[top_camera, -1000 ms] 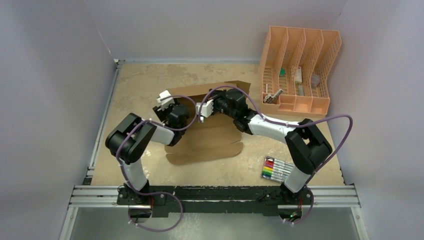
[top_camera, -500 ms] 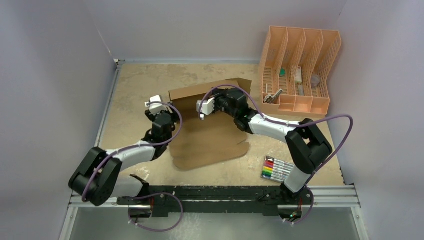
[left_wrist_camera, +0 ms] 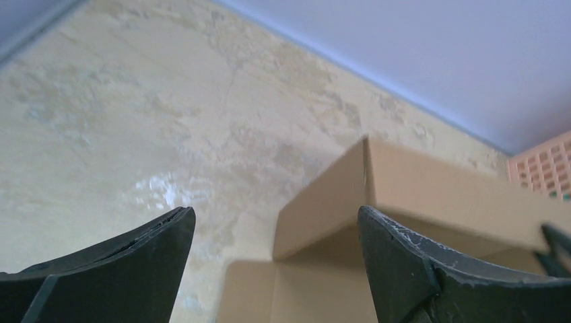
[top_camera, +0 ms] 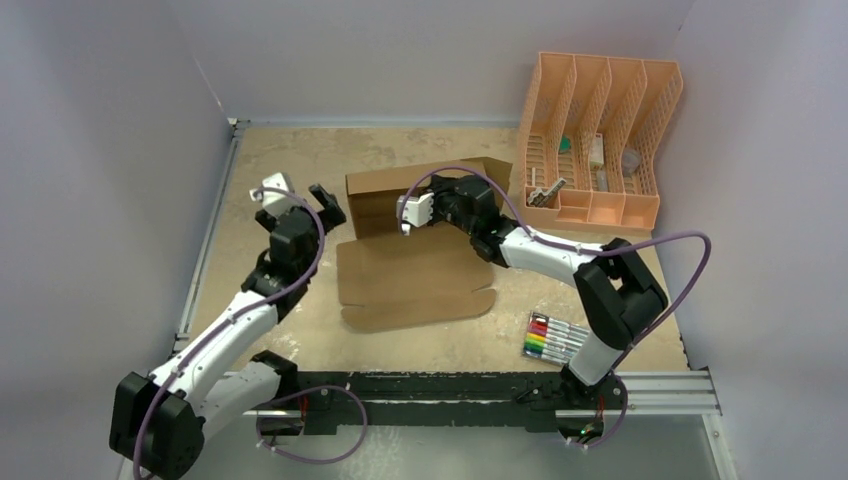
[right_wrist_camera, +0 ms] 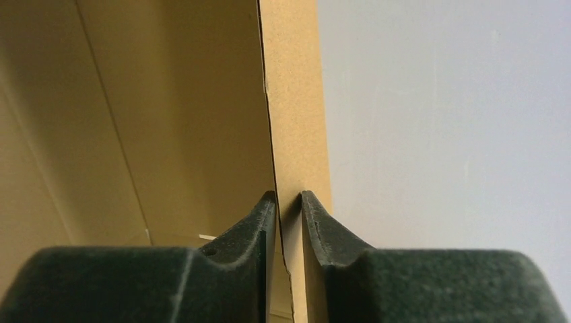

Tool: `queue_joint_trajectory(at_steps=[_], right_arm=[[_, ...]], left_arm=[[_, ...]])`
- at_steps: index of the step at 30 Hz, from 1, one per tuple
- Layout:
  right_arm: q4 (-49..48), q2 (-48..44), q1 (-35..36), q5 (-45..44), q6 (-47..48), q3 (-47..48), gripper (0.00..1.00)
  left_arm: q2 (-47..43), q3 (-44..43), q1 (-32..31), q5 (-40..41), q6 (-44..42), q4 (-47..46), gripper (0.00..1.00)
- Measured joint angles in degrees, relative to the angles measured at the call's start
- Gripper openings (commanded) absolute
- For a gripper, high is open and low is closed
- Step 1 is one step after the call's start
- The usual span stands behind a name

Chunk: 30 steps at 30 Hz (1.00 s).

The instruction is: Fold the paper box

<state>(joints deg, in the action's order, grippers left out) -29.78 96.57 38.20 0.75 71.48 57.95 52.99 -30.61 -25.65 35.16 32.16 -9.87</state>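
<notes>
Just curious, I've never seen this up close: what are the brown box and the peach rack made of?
The box looks like matte brown cardboard: a thin edge, creases and cut flaps show. The rack is probably moulded plastic: smooth peach, with even lattice walls.

light: even, soft | glare: tabletop (left_wrist_camera: pixel 151 192) sheen | blur: left wrist background (perhaps arm motion)

The paper box (top_camera: pixel 415 280) is plain brown, the table (top_camera: pixel 290 160) mottled beige, the organizer (top_camera: pixel 600 95) peach latticework, the markers (top_camera: pixel 553 338) multicoloured.
</notes>
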Motion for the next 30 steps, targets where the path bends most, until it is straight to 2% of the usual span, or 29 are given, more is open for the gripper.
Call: queue_joint_trajectory(at_steps=[6, 9, 10, 11, 12, 18, 23, 27, 30], right_arm=[[4.2, -2.3, 0.0, 0.3, -4.9, 0.0, 0.34], [7.3, -3.4, -0.1, 0.3, -7.6, 0.5, 0.38], [8.3, -3.7, -0.1, 0.3, -8.5, 0.8, 0.44], [9.3, -4.0, -0.1, 0.3, -9.4, 1.2, 0.78], [10.8, -4.4, -0.2, 0.5, -10.6, 1.7, 0.96], [21.6, -5.6, -1.5, 1.3, -16.2, 6.2, 0.99], [26.2, -8.0, -2.8, 1.6, -20.3, 6.9, 0.99], [27.5, -13.8, -5.7, 1.7, -26.6, 6.9, 0.99], [26.3, -18.8, -8.7, -2.3, -34.2, 6.9, 0.99]], left_arm=[[9.0, -16.2, 8.9, -7.2, -1.7, 8.6, 0.89], [13.7, -23.2, 10.7, -10.3, -3.7, 12.1, 0.88], [15.5, -25.9, 10.7, -11.3, -4.5, 13.5, 0.88], [16.8, -27.9, 10.7, -12.1, -5.2, 14.5, 0.88], [18.4, -30.3, 10.7, -13.1, -6.0, 15.6, 0.88], [26.3, -41.9, 10.7, -16.7, -9.8, 20.8, 0.88], [31.4, -48.3, 10.7, -18.9, -13.3, 25.1, 0.89], [34.3, -52.4, 10.7, -20.0, -16.2, 28.1, 0.9], [36.1, -55.2, 10.7, -21.7, -17.5, 29.4, 0.9]])
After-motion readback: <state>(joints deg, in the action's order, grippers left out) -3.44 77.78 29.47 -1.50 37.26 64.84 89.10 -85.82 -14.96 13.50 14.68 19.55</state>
